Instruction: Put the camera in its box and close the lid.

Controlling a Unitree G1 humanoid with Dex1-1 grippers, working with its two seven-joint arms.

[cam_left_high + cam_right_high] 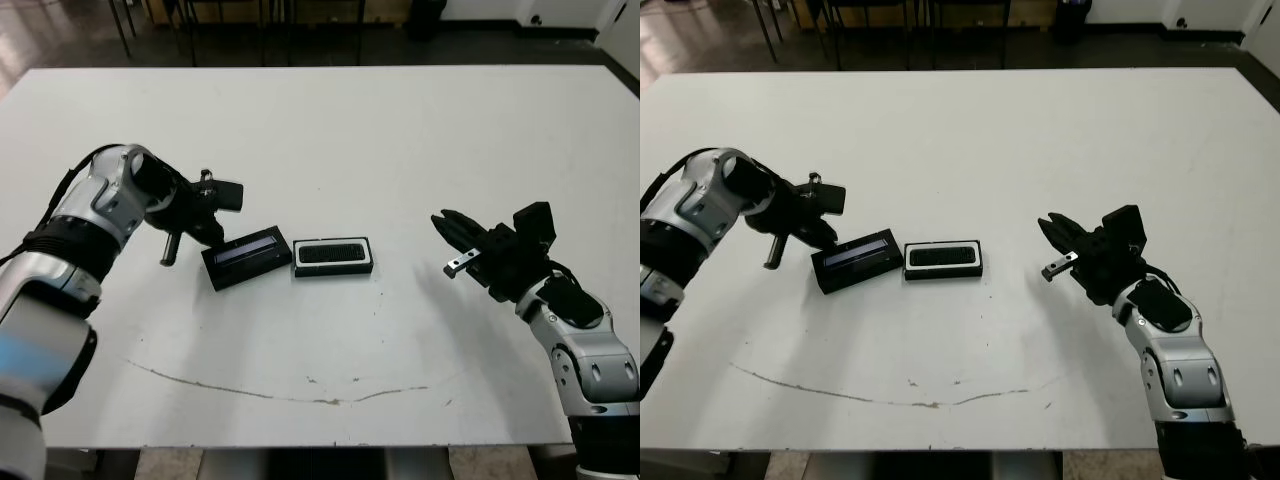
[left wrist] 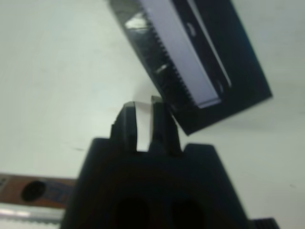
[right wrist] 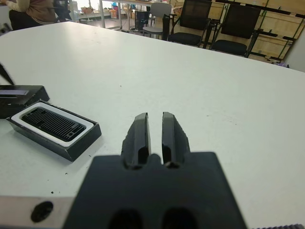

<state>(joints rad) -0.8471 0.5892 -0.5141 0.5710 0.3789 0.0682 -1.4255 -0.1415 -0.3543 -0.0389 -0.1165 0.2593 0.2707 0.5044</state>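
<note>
- The counter has a smooth, matt white top, marked near its front edge by a thin brownish scuff line.
- The lid is black and looks like smooth plastic, with glints on its edge in the left wrist view; its pale grey-blue strip looks flat and matt.
- The box has a black outer wall and a white, matt lining.
- The camera in the box shows a ribbed black face.
- The left end effector and right end effector are matt black, plastic-looking.
- The arm shells are smooth silver-grey.
</note>
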